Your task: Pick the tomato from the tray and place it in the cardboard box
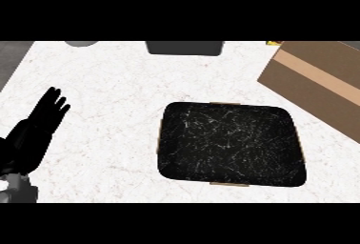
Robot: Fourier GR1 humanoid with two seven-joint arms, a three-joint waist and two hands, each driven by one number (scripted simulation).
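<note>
Clearly no tomato anywhere in the head view: not on the black tray (232, 145), not on the white surface (105, 95). Maybe already inside the cardboard box (320, 81) at the upper right, or carried out of view; impossible to tell, because the box shows only a closed brown side and a lighter stripe. Left hand (38, 128) resting at the left edge, fingers (55, 101) straight and slightly spread, pointing up, holding nothing. Right hand not visible at all. Tray lying flat in the middle, near the box but apart from it. Two grey things at the top edge, cut off and not clear. Probably the carry or the release step in hand, or already finished. For the next move: first find the tomato, then lower it over the box opening before opening the fingers.
</note>
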